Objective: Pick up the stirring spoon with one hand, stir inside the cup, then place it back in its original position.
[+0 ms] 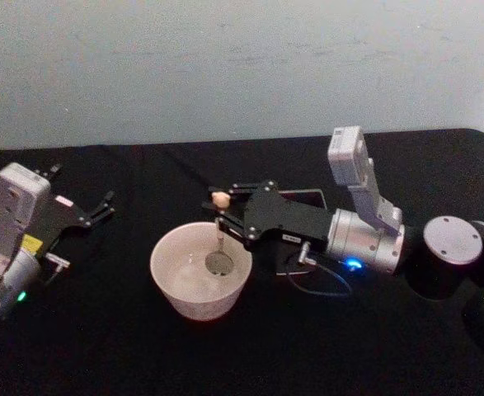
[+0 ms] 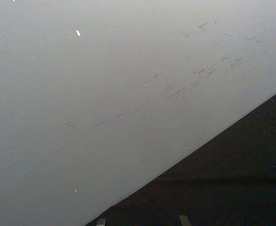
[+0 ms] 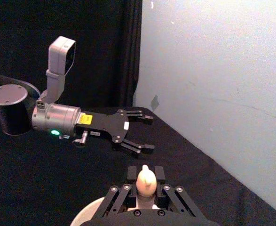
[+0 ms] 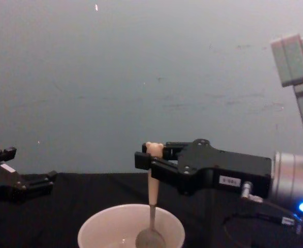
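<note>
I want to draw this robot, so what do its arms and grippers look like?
The black two-finger right gripper has a small white label, a silver round wrist with a blue light, a thin black cable loop and a grey boxy camera. The black two-finger left gripper looks the same, but with a yellow label and a green light.

In cup (image 1: 194, 301): stirring spoon (image 1: 219, 235); left gripper (image 1: 107, 206) well left.

The right gripper (image 1: 223, 213) reaches over the cup (image 1: 194, 302) and pinches the stirring spoon (image 1: 219, 240) just under its bear head. The spoon's metal bowl sits inside the cup. The left gripper (image 1: 105, 207) rests well apart at the table's left, fingers spread.
</note>
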Robot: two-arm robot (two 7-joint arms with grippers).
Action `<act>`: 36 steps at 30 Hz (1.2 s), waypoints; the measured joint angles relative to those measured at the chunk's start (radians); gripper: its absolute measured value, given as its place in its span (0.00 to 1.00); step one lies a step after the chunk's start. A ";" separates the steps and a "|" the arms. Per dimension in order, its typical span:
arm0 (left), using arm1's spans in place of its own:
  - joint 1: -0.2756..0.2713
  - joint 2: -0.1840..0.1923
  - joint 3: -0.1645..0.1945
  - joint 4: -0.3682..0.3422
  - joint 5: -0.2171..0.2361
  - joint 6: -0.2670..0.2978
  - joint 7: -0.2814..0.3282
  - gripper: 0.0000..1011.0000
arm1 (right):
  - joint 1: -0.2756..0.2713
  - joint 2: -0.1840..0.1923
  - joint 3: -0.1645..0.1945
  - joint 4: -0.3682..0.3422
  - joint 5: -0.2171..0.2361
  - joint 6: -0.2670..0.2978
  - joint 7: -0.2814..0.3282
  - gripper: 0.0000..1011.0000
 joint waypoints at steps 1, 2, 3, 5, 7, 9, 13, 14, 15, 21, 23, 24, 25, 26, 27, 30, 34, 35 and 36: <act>0.000 0.000 0.000 0.000 0.000 0.000 0.000 0.99 | -0.004 0.004 0.001 -0.007 0.002 0.003 0.000 0.21; 0.000 0.000 0.000 0.000 0.000 0.000 0.000 0.99 | -0.014 0.012 0.003 -0.021 0.006 0.009 0.000 0.21; 0.000 0.000 0.000 0.000 0.000 0.000 0.000 0.99 | -0.018 0.015 0.004 -0.029 0.008 0.011 0.000 0.21; 0.000 0.000 0.000 0.000 0.000 0.000 0.000 0.99 | -0.027 0.022 0.005 -0.043 0.013 0.016 0.000 0.21; 0.000 0.000 0.000 0.000 0.000 0.000 0.000 0.99 | -0.042 0.032 0.006 -0.066 0.022 0.026 0.002 0.21; 0.000 0.000 0.000 0.000 0.000 0.000 0.000 0.99 | -0.054 0.040 0.004 -0.086 0.030 0.034 0.008 0.21; 0.000 0.000 0.000 0.000 0.000 0.000 0.000 0.99 | -0.068 0.047 -0.008 -0.110 0.039 0.045 0.019 0.21; 0.000 0.000 0.000 0.000 0.000 0.000 0.000 0.99 | -0.070 0.047 -0.012 -0.115 0.041 0.048 0.024 0.21; 0.000 0.000 0.000 0.000 0.000 0.000 0.000 0.99 | -0.071 0.046 -0.015 -0.116 0.043 0.049 0.025 0.21; 0.000 0.000 0.000 0.000 0.000 0.000 0.000 0.99 | -0.062 0.029 -0.033 -0.108 0.047 0.046 0.036 0.21; 0.000 0.000 0.000 0.000 0.000 0.000 0.000 0.99 | -0.051 0.016 -0.040 -0.094 0.046 0.040 0.038 0.21; 0.000 0.000 0.000 0.000 0.000 0.000 0.000 0.99 | -0.047 0.012 -0.042 -0.088 0.046 0.037 0.039 0.21; 0.000 0.000 0.000 0.000 0.000 0.000 0.000 0.99 | -0.039 0.003 -0.046 -0.077 0.044 0.032 0.039 0.21; 0.000 0.000 0.000 0.000 0.000 0.000 0.000 0.99 | -0.034 -0.002 -0.047 -0.070 0.043 0.029 0.039 0.21; 0.000 0.000 0.000 0.000 0.000 0.000 0.000 0.99 | -0.028 -0.007 -0.048 -0.061 0.040 0.026 0.038 0.21; 0.000 0.000 0.000 0.000 0.000 0.000 0.000 0.99 | -0.008 -0.027 -0.052 -0.027 0.031 0.015 0.034 0.21; 0.000 0.000 0.000 0.000 0.000 0.000 0.000 0.99 | 0.018 -0.048 -0.054 0.018 0.018 0.002 0.025 0.21; 0.000 0.000 0.000 0.000 0.000 0.000 0.000 0.99 | 0.025 -0.054 -0.053 0.032 0.013 -0.002 0.021 0.21; 0.000 0.000 0.000 0.000 0.000 0.000 0.000 0.99 | 0.029 -0.057 -0.052 0.038 0.010 -0.004 0.019 0.21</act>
